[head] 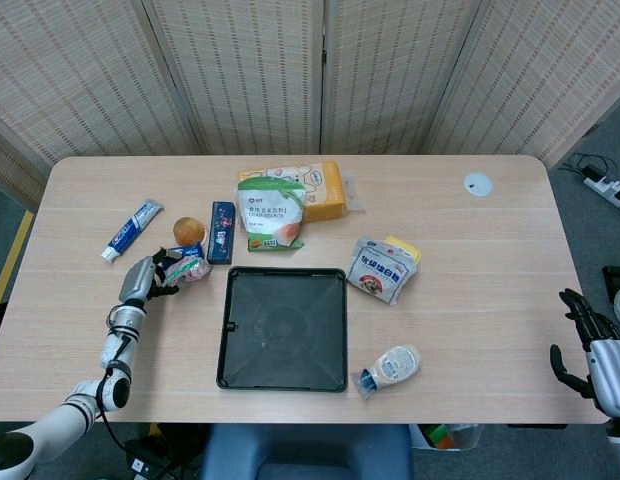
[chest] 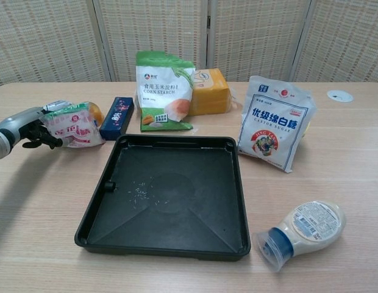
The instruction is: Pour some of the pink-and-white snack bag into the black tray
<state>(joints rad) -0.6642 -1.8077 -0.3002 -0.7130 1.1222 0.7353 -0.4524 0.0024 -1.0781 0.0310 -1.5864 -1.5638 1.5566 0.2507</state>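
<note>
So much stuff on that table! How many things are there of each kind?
Bags: 5 - pink-and-white snack bag, corn starch bag, sugar bag, yellow pack, blue packet
Tubes and bottles: 2 - toothpaste tube, squeeze bottle
Boxes: 1 - blue box
Trays: 1 - black tray
Round items: 2 - orange ball, white disc
Other: 1 - yellow item behind the sugar bag
Total: 12

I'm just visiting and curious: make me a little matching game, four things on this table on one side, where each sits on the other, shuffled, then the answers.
Things:
1. pink-and-white snack bag
2. green-and-white corn starch bag
3. squat white bottle with a blue cap
4. blue-and-white toothpaste tube

Places:
A. lying on its side off the black tray's near right corner
B. far left of the table
C. held in the left hand
D. upright behind the tray

Pairs: 1-C, 2-D, 3-A, 4-B
</note>
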